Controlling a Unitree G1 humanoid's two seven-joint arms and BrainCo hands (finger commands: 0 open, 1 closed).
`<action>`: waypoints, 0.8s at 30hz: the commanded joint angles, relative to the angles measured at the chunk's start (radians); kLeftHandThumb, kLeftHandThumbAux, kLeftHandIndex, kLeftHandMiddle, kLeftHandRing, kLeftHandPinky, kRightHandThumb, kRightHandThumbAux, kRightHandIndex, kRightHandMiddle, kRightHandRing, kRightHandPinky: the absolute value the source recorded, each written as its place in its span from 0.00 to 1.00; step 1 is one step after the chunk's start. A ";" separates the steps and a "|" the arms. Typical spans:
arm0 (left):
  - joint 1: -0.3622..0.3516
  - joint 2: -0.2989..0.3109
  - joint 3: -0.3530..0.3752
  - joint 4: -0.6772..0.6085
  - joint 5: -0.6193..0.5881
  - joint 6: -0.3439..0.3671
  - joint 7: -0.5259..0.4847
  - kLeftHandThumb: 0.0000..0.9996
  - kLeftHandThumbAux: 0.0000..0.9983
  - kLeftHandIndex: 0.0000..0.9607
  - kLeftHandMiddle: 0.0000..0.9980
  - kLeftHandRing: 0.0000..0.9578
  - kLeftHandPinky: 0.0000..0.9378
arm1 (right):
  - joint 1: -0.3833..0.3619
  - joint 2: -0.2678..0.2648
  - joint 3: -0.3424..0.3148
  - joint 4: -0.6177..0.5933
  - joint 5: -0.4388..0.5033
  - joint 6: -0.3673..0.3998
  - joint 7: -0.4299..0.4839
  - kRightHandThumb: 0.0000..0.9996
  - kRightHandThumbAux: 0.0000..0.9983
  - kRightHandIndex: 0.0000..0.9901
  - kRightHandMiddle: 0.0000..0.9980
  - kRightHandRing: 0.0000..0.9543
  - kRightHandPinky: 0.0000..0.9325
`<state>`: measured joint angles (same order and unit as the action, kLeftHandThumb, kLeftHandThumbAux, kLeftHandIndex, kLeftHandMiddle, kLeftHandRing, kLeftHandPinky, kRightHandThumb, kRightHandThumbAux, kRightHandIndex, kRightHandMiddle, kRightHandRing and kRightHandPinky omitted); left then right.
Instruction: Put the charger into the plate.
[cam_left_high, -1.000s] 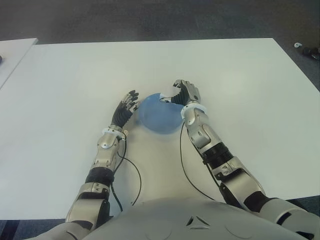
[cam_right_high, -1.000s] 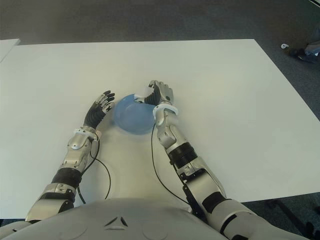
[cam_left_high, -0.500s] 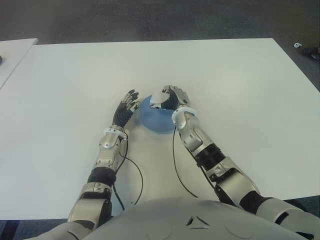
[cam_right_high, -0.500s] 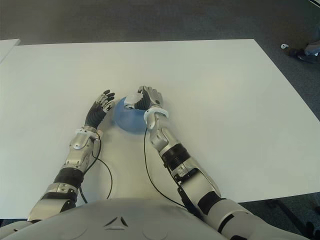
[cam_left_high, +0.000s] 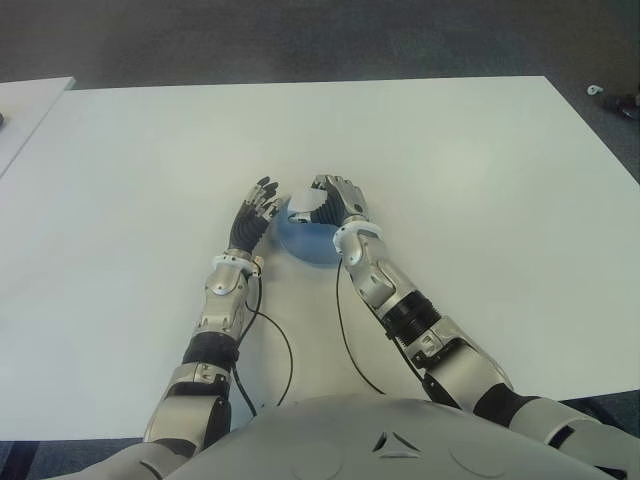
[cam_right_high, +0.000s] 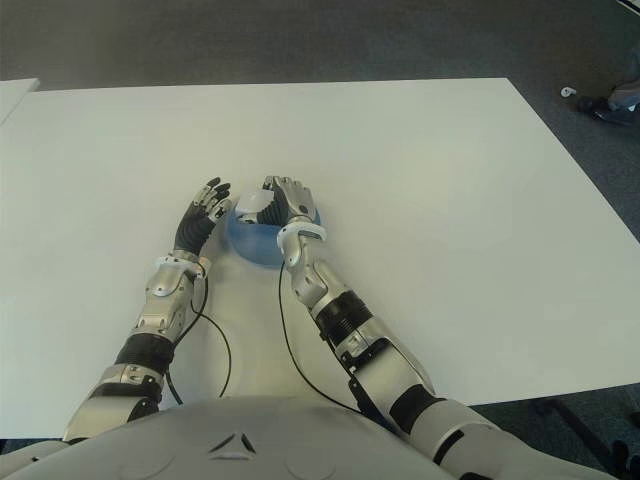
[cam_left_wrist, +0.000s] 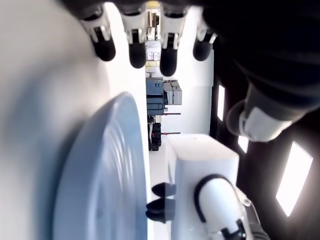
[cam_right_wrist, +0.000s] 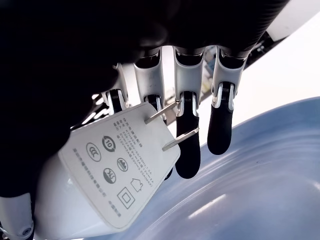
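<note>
Counter: a broad white rectangular counter (cam_left_high: 450, 170), with dark carpeted floor (cam_left_high: 300, 40) beyond its far edge.
Plate: a round pale-blue plastic plate (cam_left_high: 300, 243) near the counter's middle, between the two hands.
Charger: a white cube-shaped plastic wall charger (cam_right_wrist: 117, 172) with two metal prongs, gripped in the right hand and held over the plate; whether it touches the plate's surface I cannot tell. In the eye view it shows as a white patch (cam_left_high: 303, 204) at the plate's 12 o'clock part.
Right hand: the right hand (cam_left_high: 332, 203) is over the plate's 1 o'clock side, fingers (cam_right_wrist: 187, 137) curled around the charger, printed prong face turned toward the wrist camera.
Left hand: the left hand (cam_left_high: 254, 213) shows just beside the plate at its 9 o'clock edge, fingers (cam_left_wrist: 136, 37) extended and relaxed, holding nothing.
Cables: thin black cables (cam_left_high: 270, 350) trail from both forearms across the counter toward the robot's body.
</note>
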<state>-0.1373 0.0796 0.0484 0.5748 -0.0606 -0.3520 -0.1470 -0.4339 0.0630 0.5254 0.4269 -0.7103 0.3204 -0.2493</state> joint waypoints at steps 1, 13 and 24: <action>0.021 -0.008 0.003 0.012 -0.008 0.037 -0.005 0.00 0.58 0.06 0.12 0.10 0.05 | 0.027 -0.004 0.006 0.000 0.001 -0.026 -0.020 0.98 0.66 0.41 0.54 0.55 0.53; 0.025 -0.002 0.007 -0.019 -0.036 0.105 -0.027 0.00 0.57 0.05 0.07 0.07 0.07 | 0.051 -0.120 0.084 -0.113 -0.080 -0.044 0.115 0.45 0.23 0.06 0.05 0.06 0.06; 0.025 0.009 0.008 -0.033 -0.036 0.131 -0.035 0.00 0.54 0.05 0.08 0.08 0.11 | 0.058 -0.157 0.101 -0.176 -0.129 -0.006 0.211 0.29 0.12 0.00 0.00 0.00 0.00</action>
<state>-0.1374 0.0843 0.0596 0.5203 -0.0983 -0.2568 -0.1674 -0.3918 -0.0778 0.6190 0.2568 -0.8292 0.3040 -0.0645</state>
